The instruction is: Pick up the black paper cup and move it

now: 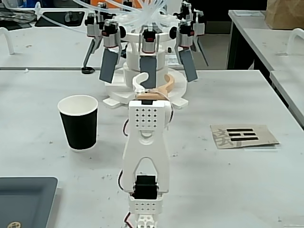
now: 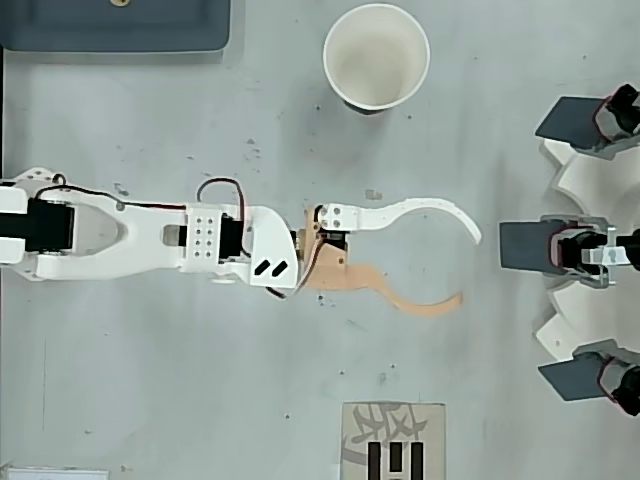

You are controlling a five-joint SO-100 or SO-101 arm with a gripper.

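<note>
The black paper cup [image 1: 79, 122] stands upright on the table at the left of the fixed view, its white rim and white inside showing. From above the cup [image 2: 376, 56] sits near the top edge, mouth up and empty. My gripper [image 2: 470, 268] is open, with one white curved finger [image 2: 430, 210] and one tan curved finger [image 2: 420, 300] spread wide. It holds nothing and is well apart from the cup, which lies toward the top of the overhead view from it. In the fixed view the gripper [image 1: 159, 81] is partly hidden behind my white arm [image 1: 146, 142].
A white stand with several grey paddles and motors [image 1: 147, 57] rises just beyond the gripper, also at the right edge from above [image 2: 580, 245]. A dark tray [image 1: 23, 199] lies at the front left. A printed card [image 1: 243, 135] rests on the right.
</note>
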